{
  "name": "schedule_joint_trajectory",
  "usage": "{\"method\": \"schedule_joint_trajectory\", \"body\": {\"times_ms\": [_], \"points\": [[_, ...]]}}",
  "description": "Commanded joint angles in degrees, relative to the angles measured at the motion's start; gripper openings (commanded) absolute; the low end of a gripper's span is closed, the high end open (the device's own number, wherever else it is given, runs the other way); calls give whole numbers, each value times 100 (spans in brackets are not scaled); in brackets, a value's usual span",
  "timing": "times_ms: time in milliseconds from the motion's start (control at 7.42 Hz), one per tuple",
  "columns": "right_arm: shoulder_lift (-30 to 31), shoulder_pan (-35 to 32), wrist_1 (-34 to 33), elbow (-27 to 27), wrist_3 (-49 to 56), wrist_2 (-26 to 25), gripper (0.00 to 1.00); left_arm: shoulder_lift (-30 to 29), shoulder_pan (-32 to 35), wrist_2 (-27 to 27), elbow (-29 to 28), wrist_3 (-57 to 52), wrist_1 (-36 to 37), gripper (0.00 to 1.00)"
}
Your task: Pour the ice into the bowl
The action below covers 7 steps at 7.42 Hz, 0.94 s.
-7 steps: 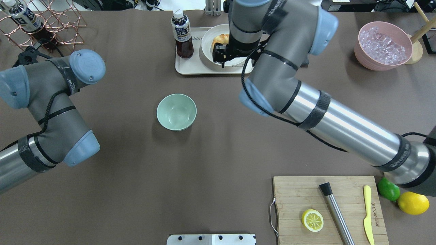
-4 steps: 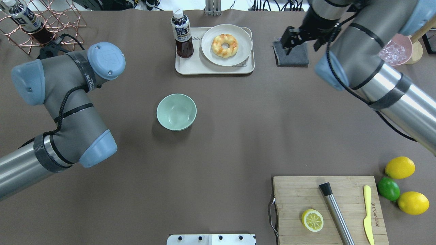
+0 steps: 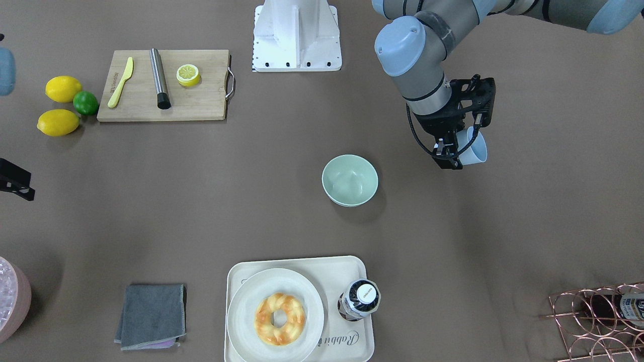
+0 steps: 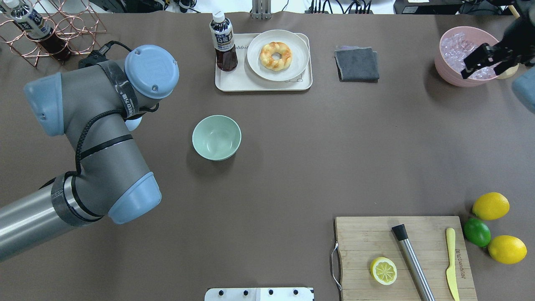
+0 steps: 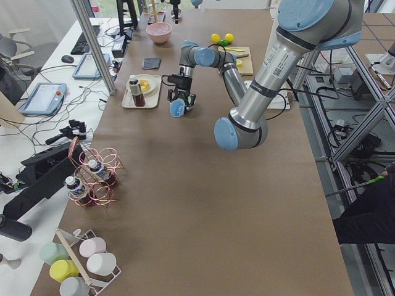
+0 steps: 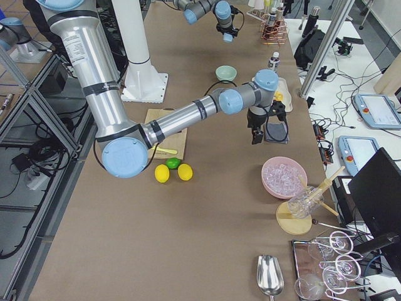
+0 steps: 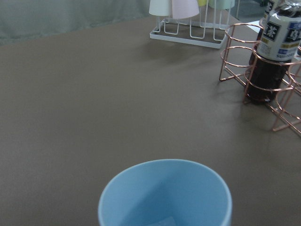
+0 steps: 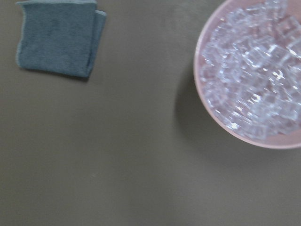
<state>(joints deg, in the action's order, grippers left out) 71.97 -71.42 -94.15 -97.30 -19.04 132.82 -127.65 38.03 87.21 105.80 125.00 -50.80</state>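
Note:
The pale mint-green bowl (image 4: pixel 216 137) stands upright mid-table and looks empty; it also shows in the front view (image 3: pixel 349 179). My left gripper (image 3: pixel 465 148) is shut on a light blue cup (image 3: pixel 478 151), held tilted above the table beside the bowl, apart from it. In the left wrist view the cup (image 7: pixel 164 193) opens toward the camera, with a faint clear ice cube (image 7: pixel 162 220) low inside. My right gripper (image 4: pixel 476 62) hangs over bare table beside the pink tub (image 4: pixel 443 69) of ice (image 8: pixel 254 80), open and empty.
A tray (image 4: pixel 234 83) with a bottle (image 4: pixel 223 42) and a doughnut plate (image 4: pixel 301 54) sits behind the bowl. A grey cloth (image 4: pixel 356 62) lies right of it. A cutting board (image 4: pixel 359 238), lemons and a lime (image 4: pixel 476 232) are front right. A copper rack (image 4: pixel 62 29) stands back left.
My right arm has swung from the doughnut tray, past the grey cloth, to the pink tub at far right. My left arm has moved toward the bowl with the cup.

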Motion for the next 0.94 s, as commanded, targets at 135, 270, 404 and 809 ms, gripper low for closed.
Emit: {"method": "schedule_joint_trajectory", "body": {"times_ms": [135, 270, 404, 809], "points": [[1045, -1065, 37, 149, 1355, 622, 95, -41, -67, 366, -190, 95, -1306, 67], [1247, -1172, 37, 185, 1481, 614, 95, -41, -67, 497, -400, 164, -1719, 67], [1302, -1269, 37, 290, 1473, 257, 98, -67, -120, 507, -515, 409, -2062, 67], [1425, -1296, 37, 282, 1412, -386, 99, -768, -322, 516, -753, 910, -2039, 67]]}}
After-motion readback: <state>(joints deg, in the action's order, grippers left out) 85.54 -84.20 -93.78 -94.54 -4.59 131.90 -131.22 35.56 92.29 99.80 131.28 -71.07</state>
